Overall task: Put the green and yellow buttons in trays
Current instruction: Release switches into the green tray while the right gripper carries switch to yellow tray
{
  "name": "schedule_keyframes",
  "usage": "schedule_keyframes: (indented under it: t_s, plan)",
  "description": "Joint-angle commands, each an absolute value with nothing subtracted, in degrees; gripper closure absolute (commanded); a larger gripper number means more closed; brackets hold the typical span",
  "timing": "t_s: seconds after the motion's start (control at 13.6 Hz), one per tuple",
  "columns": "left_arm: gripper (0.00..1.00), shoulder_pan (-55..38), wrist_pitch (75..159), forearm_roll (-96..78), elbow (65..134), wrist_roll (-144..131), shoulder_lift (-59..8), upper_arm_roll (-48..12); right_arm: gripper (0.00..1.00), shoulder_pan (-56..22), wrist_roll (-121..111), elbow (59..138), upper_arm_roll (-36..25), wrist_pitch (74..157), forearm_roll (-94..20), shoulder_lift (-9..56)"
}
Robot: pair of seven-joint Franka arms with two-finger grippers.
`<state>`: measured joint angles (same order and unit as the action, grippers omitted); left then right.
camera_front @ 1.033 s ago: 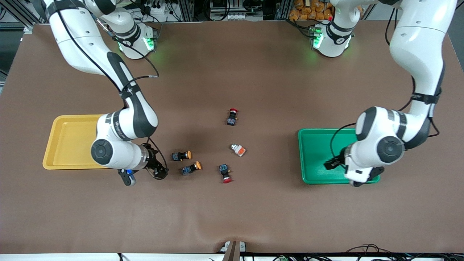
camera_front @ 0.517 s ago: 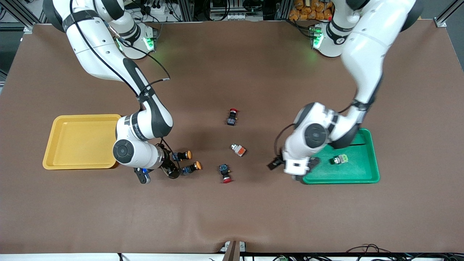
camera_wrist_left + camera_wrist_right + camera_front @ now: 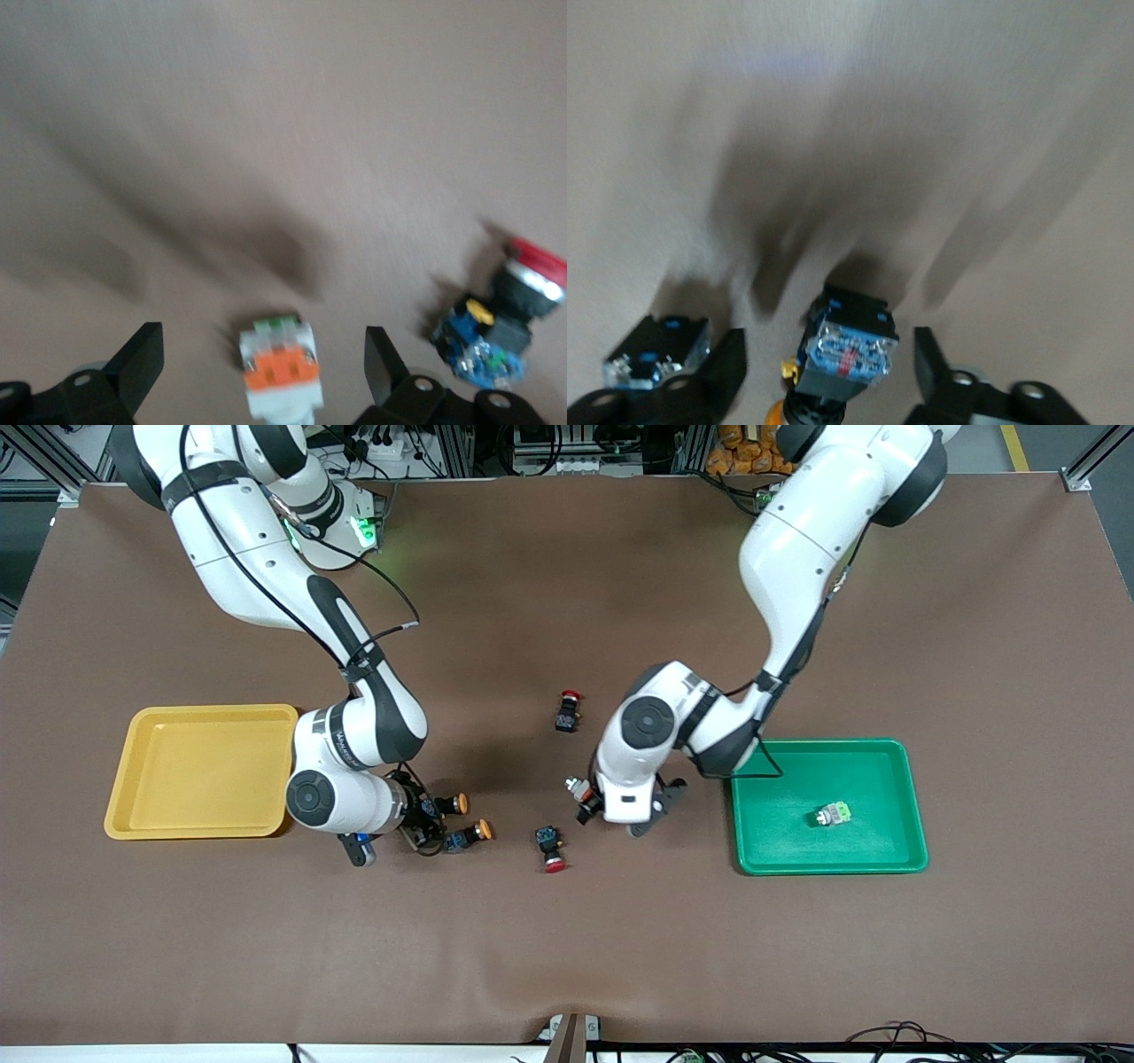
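The brown bench carries a yellow tray at the right arm's end and a green tray at the left arm's end. Both arms reach down low between them.

The right end effector sits just off the yellow tray, its fingers spread on either side of a yellow button. There is a gap each side and nothing is gripped. A second yellow button lies just outside one finger. From the front I can't tell which of the pair is the one straddled.

The left end effector is down near the middle of the bench, wide open. An orange-banded green button lies on the bench between its fingers, untouched.

A green button lies inside the green tray. The yellow tray holds none.

Two red switches are on the bench. One red switch lies farther from the front camera than the orange-banded button, the other switch nearer.
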<state>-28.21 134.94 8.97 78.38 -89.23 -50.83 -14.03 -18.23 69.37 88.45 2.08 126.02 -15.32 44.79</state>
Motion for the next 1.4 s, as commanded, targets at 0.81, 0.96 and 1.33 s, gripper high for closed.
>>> schedule_keyframes:
  t_s: [0.81,0.96,1.33]
  plan:
    - [1.00,-28.4,137.6,10.2,77.3,-90.4,-50.7,-12.3,1.00,-9.2,48.6,86.7,1.3,110.8,-14.6,41.4]
    - [1.00,-26.4,130.8,10.1,77.5,-86.7,-47.3,-12.4,1.00,-5.9,38.0,87.0,1.2,107.2,-9.4,39.2]
    - [1.00,-16.0,118.2,9.7,84.8,-68.9,-37.5,-12.7,1.00,5.3,18.0,87.3,1.0,101.9,-4.9,36.9]
